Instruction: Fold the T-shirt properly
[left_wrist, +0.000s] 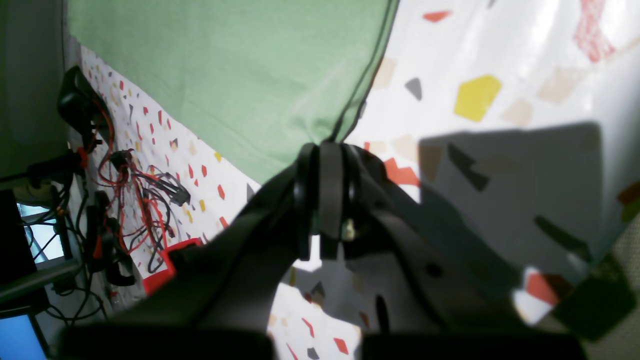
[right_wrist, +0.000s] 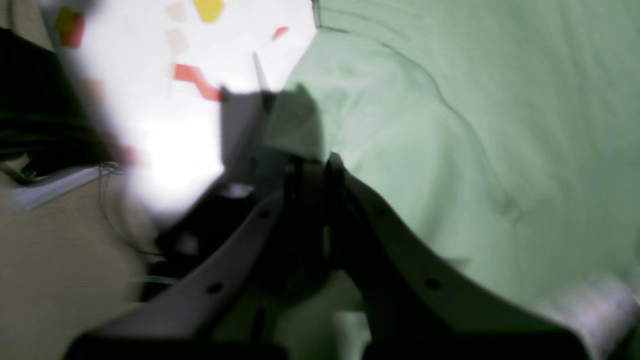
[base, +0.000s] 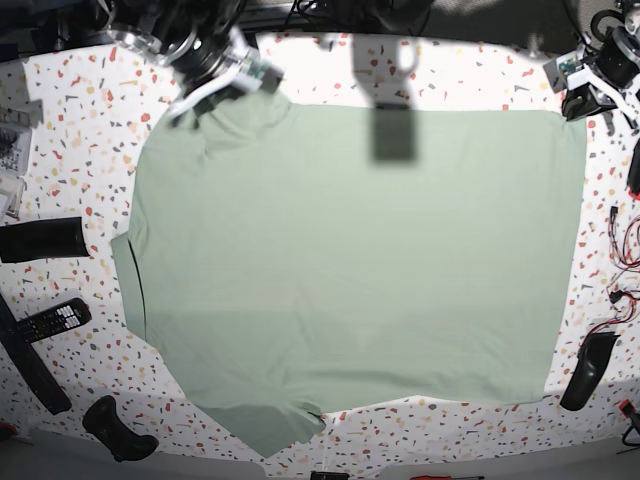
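Note:
The pale green T-shirt (base: 350, 260) lies spread flat over most of the speckled table (base: 90, 150), one sleeve at the left (base: 130, 280) and one at the bottom (base: 275, 425). At the far right corner my left gripper (base: 577, 98) is shut on the cloth; in the left wrist view its fingers (left_wrist: 327, 150) pinch the corner of the T-shirt (left_wrist: 225, 75), which rises slightly. My right gripper (base: 215, 92) is at the far left corner. The blurred right wrist view shows its jaws closed (right_wrist: 312, 162) on the edge of the T-shirt (right_wrist: 450, 125).
A black remote (base: 52, 320), a black cylinder (base: 42, 240) and a black handle-like object (base: 118, 428) lie left of the shirt. Red and black wires (base: 625, 285) and a black object (base: 585, 372) sit along the right edge. An overhead mount's shadow (base: 393, 130) falls on the shirt.

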